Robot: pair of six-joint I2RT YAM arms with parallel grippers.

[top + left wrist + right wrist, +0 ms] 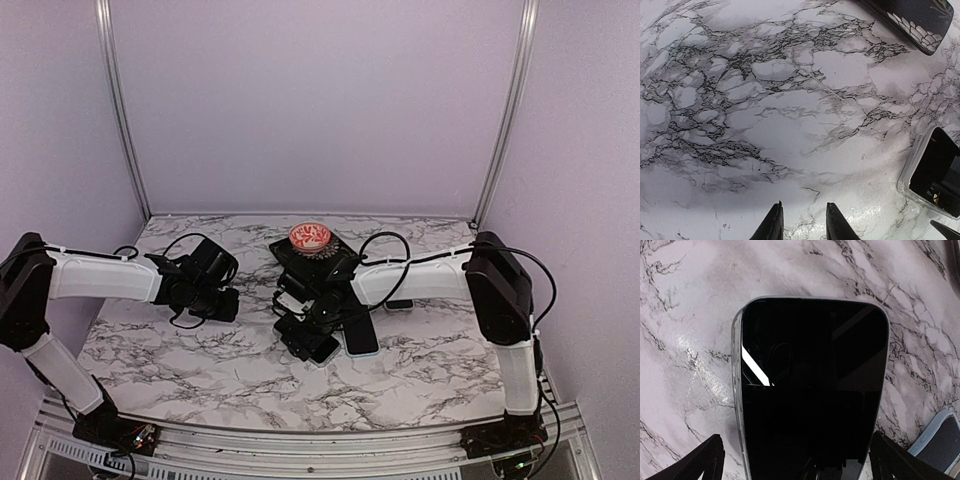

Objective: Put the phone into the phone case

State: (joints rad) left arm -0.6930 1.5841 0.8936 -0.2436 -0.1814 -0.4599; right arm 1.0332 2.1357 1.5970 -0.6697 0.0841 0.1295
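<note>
Marble-print table (200,370), 2 arms reaching in from the near edge. R gripper (797,437) is over the middle of the table w/ jaws spread wide, 1 finger either side of the phone (810,390), and no grip on it that I can see. Phone lies flat, screen up & dark, w/ a streak of glare at its left. A clear case (736,390) rim shows along its left & top edges, so the phone looks seated in it. No logo or text shows on the glass. A 2nd device w/ a pale rim (940,440) sits just beside it at lower right. L gripper (804,205) is well left of the phone, above bare marble, fingers a little apart w/ nothing between them. Its cam catches a dark slab w/ a petal pattern (920,20) at top right. From the top cam, a red & white round disc (310,237) sits on a dark slab behind the R gripper; any print on it is too small to read.
</note>
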